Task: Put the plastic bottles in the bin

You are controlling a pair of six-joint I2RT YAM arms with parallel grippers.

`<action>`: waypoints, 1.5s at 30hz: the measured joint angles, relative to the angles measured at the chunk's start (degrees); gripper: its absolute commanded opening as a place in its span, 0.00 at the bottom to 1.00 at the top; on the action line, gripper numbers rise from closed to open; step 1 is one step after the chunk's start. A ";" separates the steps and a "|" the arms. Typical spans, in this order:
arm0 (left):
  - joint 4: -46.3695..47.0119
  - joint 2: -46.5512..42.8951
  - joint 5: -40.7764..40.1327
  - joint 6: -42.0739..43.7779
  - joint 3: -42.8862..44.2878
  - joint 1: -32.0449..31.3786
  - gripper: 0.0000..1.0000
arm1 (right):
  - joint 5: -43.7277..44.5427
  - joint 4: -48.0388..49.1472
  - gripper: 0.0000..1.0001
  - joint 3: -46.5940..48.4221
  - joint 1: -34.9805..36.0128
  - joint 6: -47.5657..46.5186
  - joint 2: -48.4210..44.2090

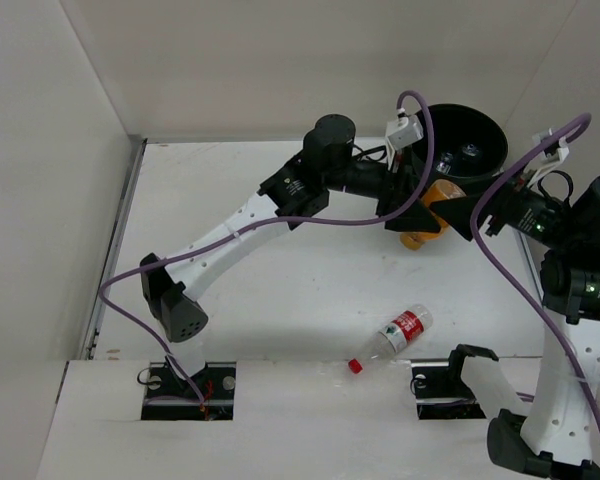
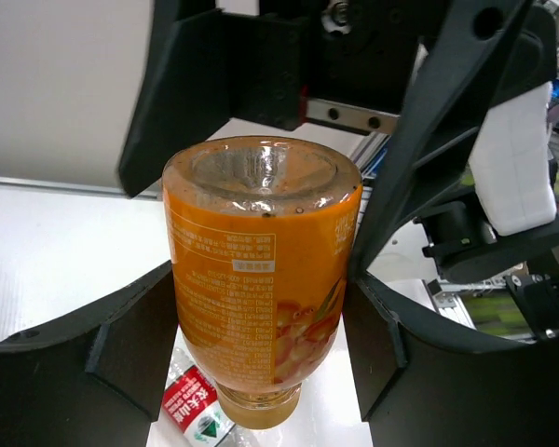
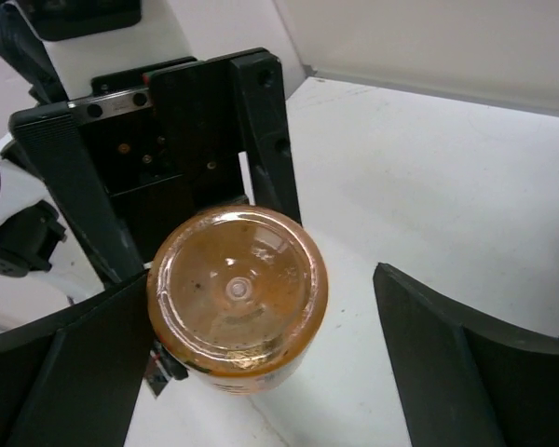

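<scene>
Progress looked partial. From above, the left claw (image 1: 423, 208) gripped the short orange bottle (image 1: 414, 238) just beside the near rim of the black bin (image 1: 495, 150), not yet over its mouth. The right claw (image 1: 462, 215) stood wide open close by, and the red-capped bottle (image 1: 398, 333) lay on its side on the worktop (image 1: 280, 300), well apart from the bin. Faint glints inside the bin might have been bottles, but it was too dim to tell. In the left wrist view, the left claw pinched the short orange bottle from both sides, base toward the camera and cap down, with the red-capped bottle showing below. In the right wrist view, the right claw's spread fingers flanked that base; whether either touched it could not be told. By this reading, the short orange bottle was yet to be dropped in and the red-capped bottle yet to be fetched.
</scene>
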 measured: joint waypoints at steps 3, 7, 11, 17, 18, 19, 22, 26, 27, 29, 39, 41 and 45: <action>-0.55 -0.15 -1.14 0.61 0.02 -0.28 0.22 | -0.31 0.20 0.42 0.00 1.09 -0.13 0.35; -0.96 -0.22 -1.38 0.37 0.00 -0.24 0.72 | 0.02 0.13 0.01 0.02 1.46 -0.20 0.48; -0.79 -0.66 -1.90 0.76 -0.63 0.50 1.00 | 2.10 0.11 0.00 0.09 1.51 -0.37 0.70; -3.21 -4.94 -3.48 7.98 -8.57 6.80 1.00 | 9.44 0.31 0.00 1.68 1.51 -1.27 4.28; -4.63 -5.81 -4.79 10.71 -10.47 8.72 1.00 | 11.34 0.44 0.00 2.91 1.53 -1.55 5.70; -6.38 -6.56 -6.86 13.77 -12.35 10.71 1.00 | 14.14 0.57 0.00 4.72 1.68 -1.86 7.48; -11.72 -8.15 -16.41 25.49 -18.12 15.23 1.00 | 24.72 2.36 0.00 9.90 2.58 -3.13 12.85; -15.96 -10.43 -30.77 41.66 -28.33 15.63 1.00 | 44.35 5.42 0.00 15.19 5.14 -6.86 20.55; -16.68 -11.28 -33.46 45.03 -31.10 14.91 1.00 | 49.33 6.21 0.00 15.85 6.14 -8.20 22.23; -18.25 -13.16 -37.38 50.42 -35.43 13.25 1.00 | 59.47 8.44 0.00 16.37 9.25 -12.24 25.49; -19.61 -19.58 -44.57 62.53 -36.83 7.52 1.00 | 73.94 14.93 1.00 16.26 16.65 -24.52 34.97; -19.78 -19.12 -45.09 62.97 -35.50 6.86 1.00 | 74.12 14.84 1.00 17.07 16.44 -24.81 35.19; -19.78 -16.55 -46.01 62.34 -30.80 3.74 1.00 | 73.37 14.67 1.00 19.19 16.28 -24.83 34.05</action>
